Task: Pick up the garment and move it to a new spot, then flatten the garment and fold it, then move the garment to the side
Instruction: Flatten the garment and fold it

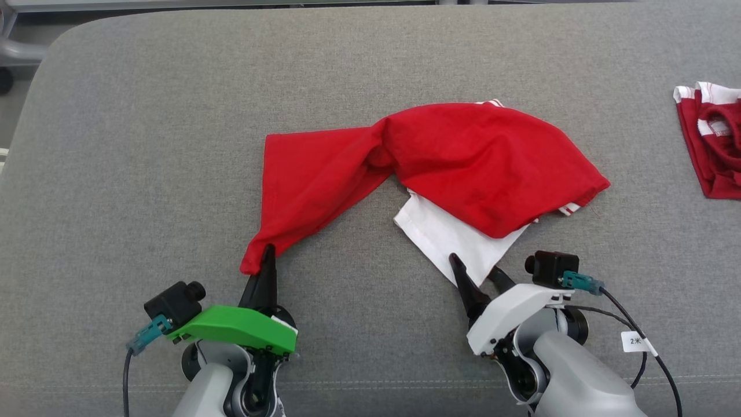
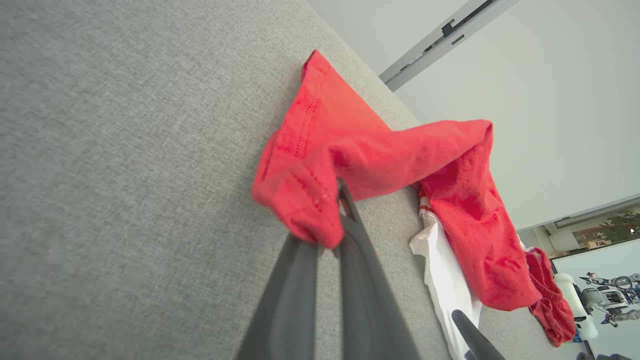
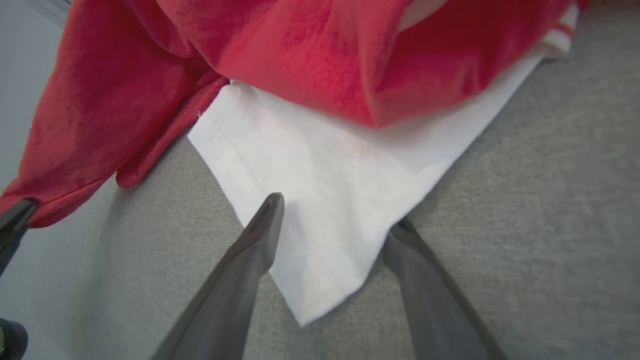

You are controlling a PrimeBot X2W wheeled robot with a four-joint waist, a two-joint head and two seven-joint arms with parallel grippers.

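Head view: the garment [image 1: 463, 156] sprawls across the middle of the grey cushion [image 1: 145, 174], twisted at its waist, red cloth lying over a white panel [image 1: 446, 237]. Left gripper [image 1: 268, 252] pinches the near-left red corner, fingers clamped together on the hem. Right gripper [image 1: 473, 267] stands spread wide, straddling the white panel's near corner, nothing gripped. Bare grey runs broad to the left and beyond the cloth's far edge. At the right edge a second red garment [image 1: 712, 145] sits well apart.
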